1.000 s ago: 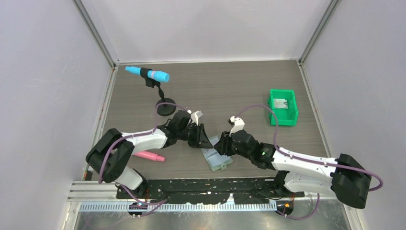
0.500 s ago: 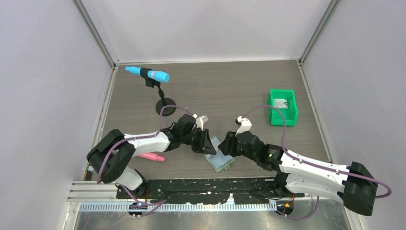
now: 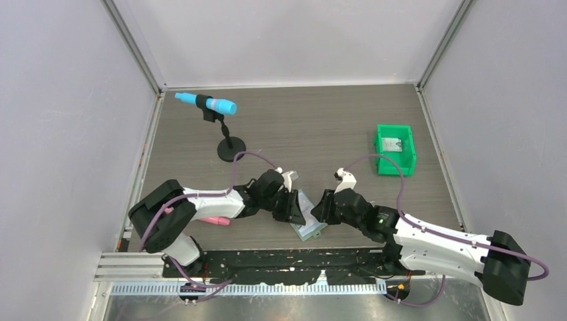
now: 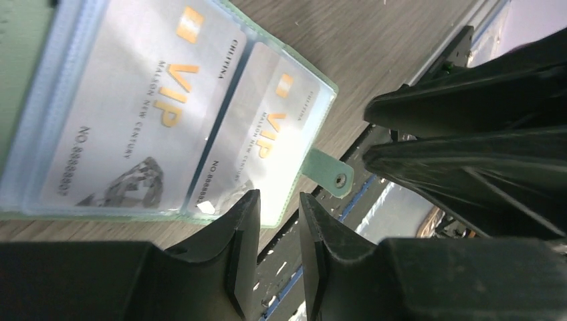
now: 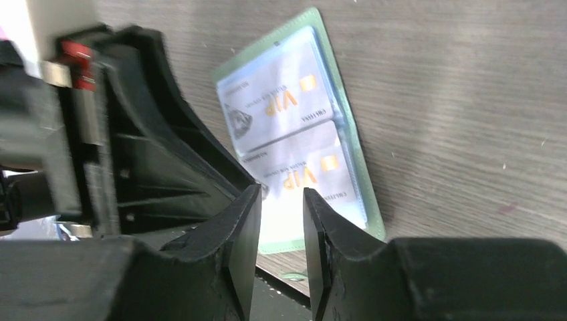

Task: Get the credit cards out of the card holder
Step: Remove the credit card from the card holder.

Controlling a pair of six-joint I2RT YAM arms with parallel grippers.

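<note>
Empty, narrowly parted left fingers (image 4: 241,234) and right fingers (image 5: 244,227) flank the card holder (image 3: 307,224); best pin it, then pinch out a card (image 4: 127,114).

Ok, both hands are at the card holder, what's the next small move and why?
Probably lower the left hand onto the edge of the card holder to pin it: both credit cards sit inside their pockets, and the right hand grips nothing.

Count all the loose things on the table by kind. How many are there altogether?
Silver VIP cards in the pockets: 2
Pale green see-through card holder: 1
Bright green plastic bin: 1
Small pale item in the bin: 1
Blue tube on a black stand: 1
Pink pen: 1
Total: 7
</note>
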